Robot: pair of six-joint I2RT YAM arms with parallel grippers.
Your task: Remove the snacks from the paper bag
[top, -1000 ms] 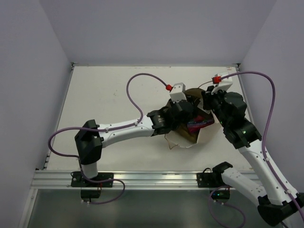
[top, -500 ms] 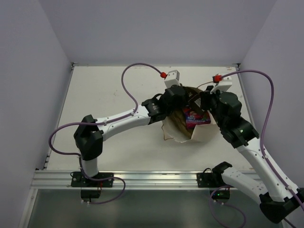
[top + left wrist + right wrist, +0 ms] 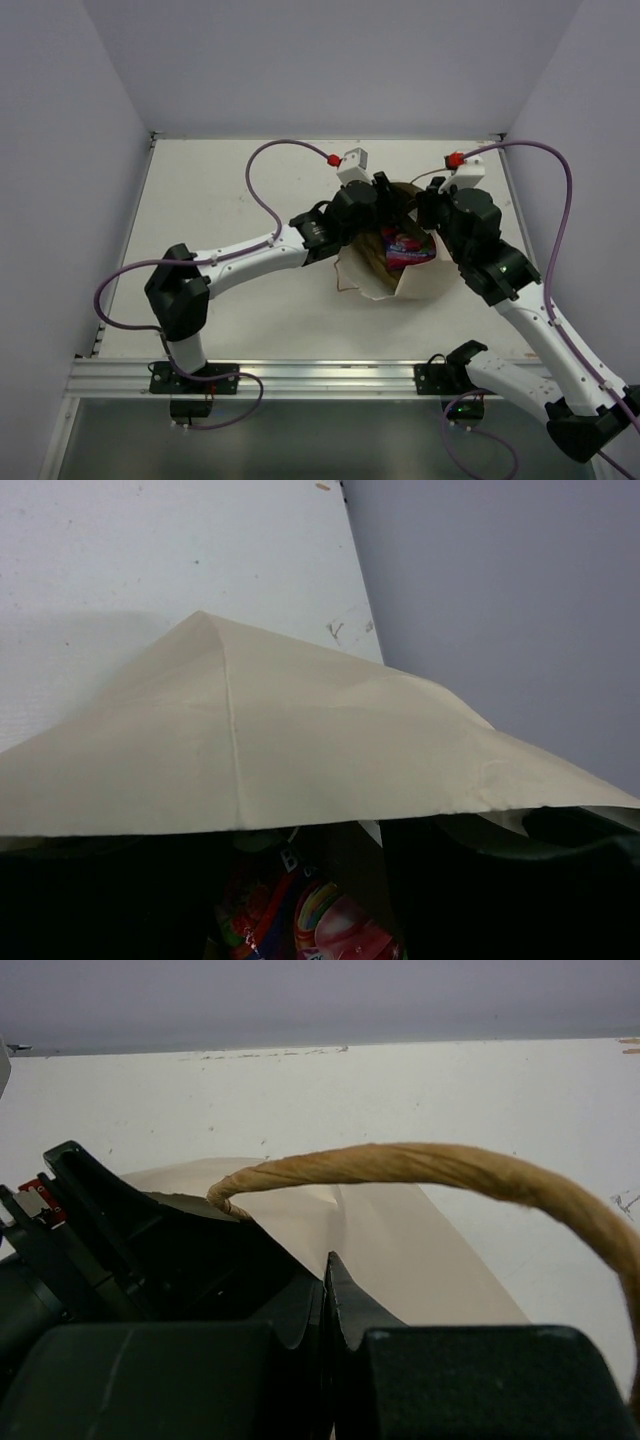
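Note:
The paper bag point(image 3: 420, 282) lies in the middle of the table with its mouth held open. A magenta-purple snack packet point(image 3: 405, 245) shows inside it. In the left wrist view this packet point(image 3: 335, 930) lies below the bag's beige panel point(image 3: 300, 740). My left gripper point(image 3: 385, 200) is at the bag's far rim with its dark fingers point(image 3: 470, 890) spread wide, open and empty. My right gripper point(image 3: 428, 212) is shut on the bag's paper edge point(image 3: 400, 1240), and a cord handle point(image 3: 420, 1165) arches over its jaws. The other packets are hidden.
White table point(image 3: 230, 200) with grey walls on three sides and an aluminium rail point(image 3: 300, 375) at the near edge. The bag's other cord handle point(image 3: 350, 287) hangs at its near left. Purple cables loop above both arms.
My left gripper has moved towards the bag's far rim. The bag's mouth stands wider and the magenta packet shows more. My right gripper has kept its hold.

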